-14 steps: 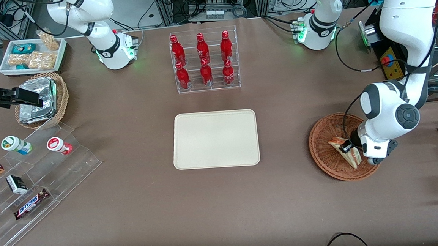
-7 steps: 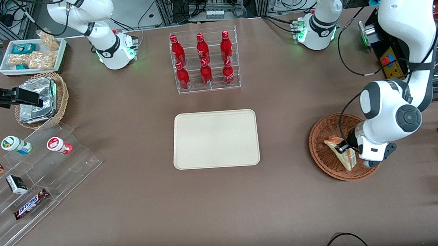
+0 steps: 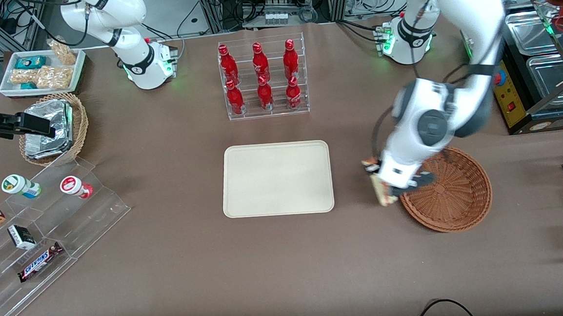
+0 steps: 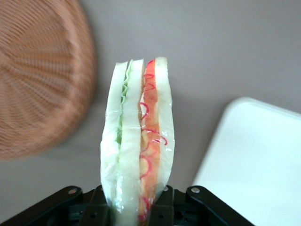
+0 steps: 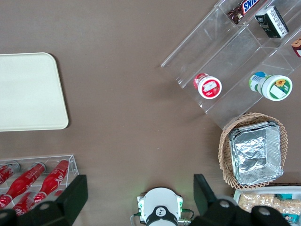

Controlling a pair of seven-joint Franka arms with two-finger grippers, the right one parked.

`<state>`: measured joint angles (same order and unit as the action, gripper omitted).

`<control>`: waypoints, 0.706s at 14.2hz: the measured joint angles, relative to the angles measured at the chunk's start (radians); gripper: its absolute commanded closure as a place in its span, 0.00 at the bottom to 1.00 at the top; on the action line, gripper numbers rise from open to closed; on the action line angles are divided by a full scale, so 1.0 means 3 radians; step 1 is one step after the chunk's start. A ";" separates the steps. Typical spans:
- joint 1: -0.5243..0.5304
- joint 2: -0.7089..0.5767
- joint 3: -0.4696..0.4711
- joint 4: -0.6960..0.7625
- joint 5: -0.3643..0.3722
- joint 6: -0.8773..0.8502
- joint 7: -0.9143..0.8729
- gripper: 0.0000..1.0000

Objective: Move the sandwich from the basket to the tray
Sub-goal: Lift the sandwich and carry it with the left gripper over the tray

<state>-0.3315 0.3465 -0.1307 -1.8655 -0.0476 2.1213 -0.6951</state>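
The arm covers most of the gripper [image 3: 380, 187] and sandwich [image 3: 378, 193].

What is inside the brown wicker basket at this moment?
Nothing visible: the basket shows only bare weave. The arm covers part of its rim. The sandwich is outside it, held by the end effector above the table between basket and tray.

Arm [image 3: 455, 44]: glossy white shells, dark grey round joint caps
Cable: black, looped beside wrist
Tool [image 3: 380, 183]: black fingers
Base: green light
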 measured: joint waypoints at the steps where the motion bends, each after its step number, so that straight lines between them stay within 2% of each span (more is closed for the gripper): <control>1: -0.0169 0.0054 -0.0001 0.0036 0.0000 0.0003 -0.0062 0.86; 4: -0.0647 0.0385 0.0003 0.0316 0.0000 0.0018 -0.0211 0.85; 6: -0.0894 0.0661 0.0006 0.0598 0.0001 0.0024 -0.0377 0.79; 10: -0.1149 0.1015 0.0012 0.1019 0.0001 0.0028 -0.0540 0.76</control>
<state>-0.6762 0.6511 -0.1272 -1.5598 -0.0473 2.1297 -0.8571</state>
